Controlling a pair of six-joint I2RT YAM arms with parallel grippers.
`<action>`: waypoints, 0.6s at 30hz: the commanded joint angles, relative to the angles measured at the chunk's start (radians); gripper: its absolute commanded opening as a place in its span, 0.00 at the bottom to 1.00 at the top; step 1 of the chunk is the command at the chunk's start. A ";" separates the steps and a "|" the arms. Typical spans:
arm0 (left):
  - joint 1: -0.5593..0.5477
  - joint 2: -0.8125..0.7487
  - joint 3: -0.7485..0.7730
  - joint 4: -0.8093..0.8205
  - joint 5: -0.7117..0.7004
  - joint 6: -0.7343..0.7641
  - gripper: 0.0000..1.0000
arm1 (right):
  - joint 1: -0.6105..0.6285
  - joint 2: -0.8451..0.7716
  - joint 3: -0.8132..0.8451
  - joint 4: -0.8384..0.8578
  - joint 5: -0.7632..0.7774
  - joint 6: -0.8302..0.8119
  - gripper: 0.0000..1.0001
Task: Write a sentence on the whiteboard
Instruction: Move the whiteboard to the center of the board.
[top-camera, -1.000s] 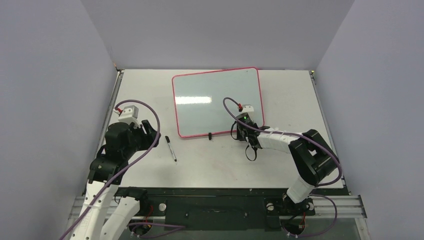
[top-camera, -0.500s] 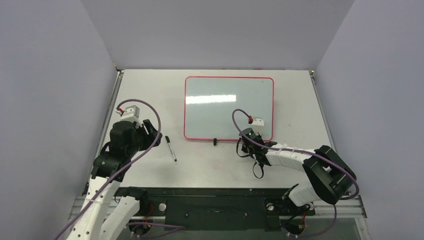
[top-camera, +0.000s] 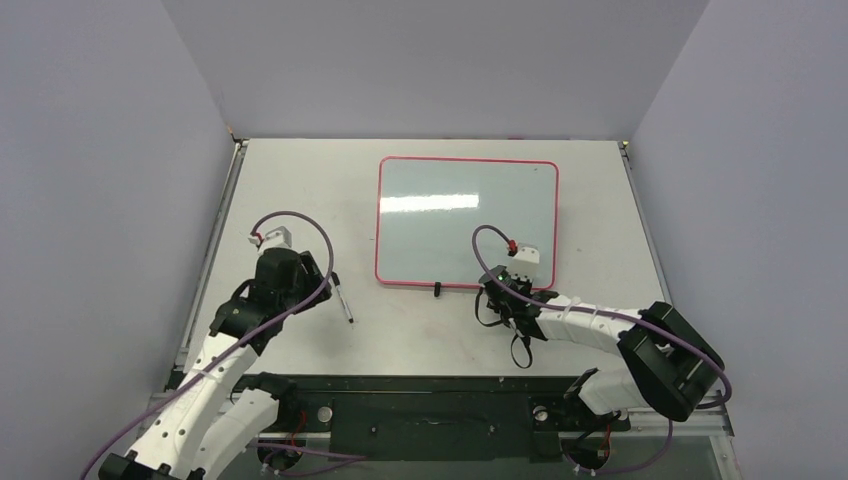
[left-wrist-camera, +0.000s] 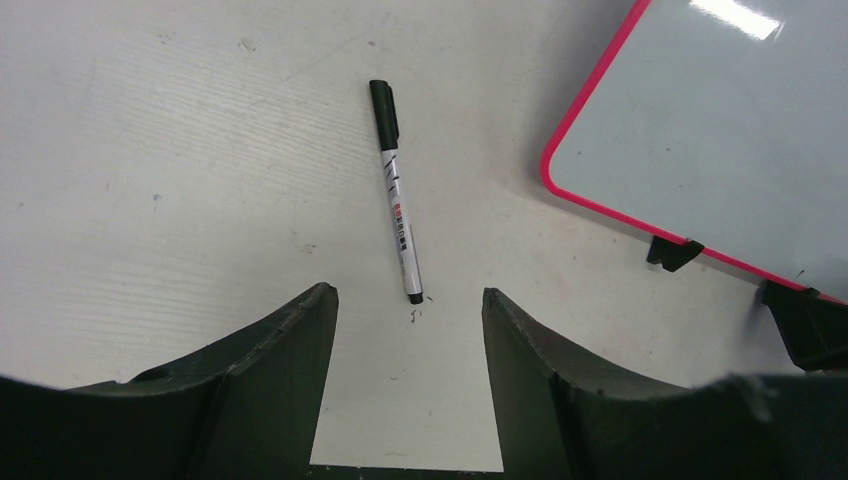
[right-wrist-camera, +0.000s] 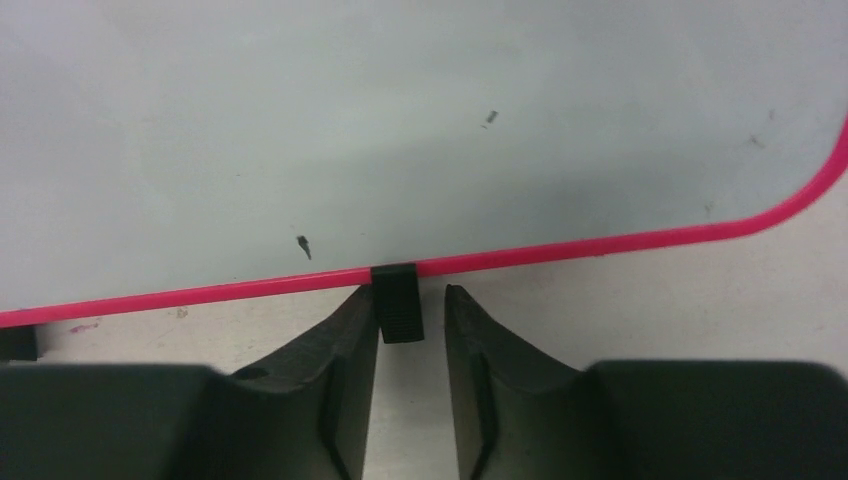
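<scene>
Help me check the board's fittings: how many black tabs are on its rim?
2. One tab sits between the right gripper's fingers on the whiteboard's near rim; the other is further left on that rim. No more show.

My arms (top-camera: 590, 322) are white with black joints; purple cables (top-camera: 290, 213) loop behind left pincer (left-wrist-camera: 408, 296) and right pincer (right-wrist-camera: 412, 292), plus, I think, a green light (top-camera: 505, 278).

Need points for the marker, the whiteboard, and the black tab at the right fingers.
marker (left-wrist-camera: 398, 205): left wrist view, white barrel.
whiteboard (top-camera: 430, 240): top external view, bare writing surface.
black tab (right-wrist-camera: 398, 305): right wrist view, middle of the tab.
</scene>
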 joint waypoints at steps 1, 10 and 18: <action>-0.023 0.016 -0.017 0.066 -0.091 -0.061 0.53 | 0.016 -0.054 -0.001 -0.077 0.082 0.025 0.39; -0.026 0.072 -0.083 0.145 -0.148 -0.068 0.52 | 0.134 -0.120 0.063 -0.217 0.123 0.042 0.65; -0.026 0.167 -0.121 0.263 -0.152 -0.050 0.48 | 0.260 -0.258 0.106 -0.350 0.166 0.073 0.65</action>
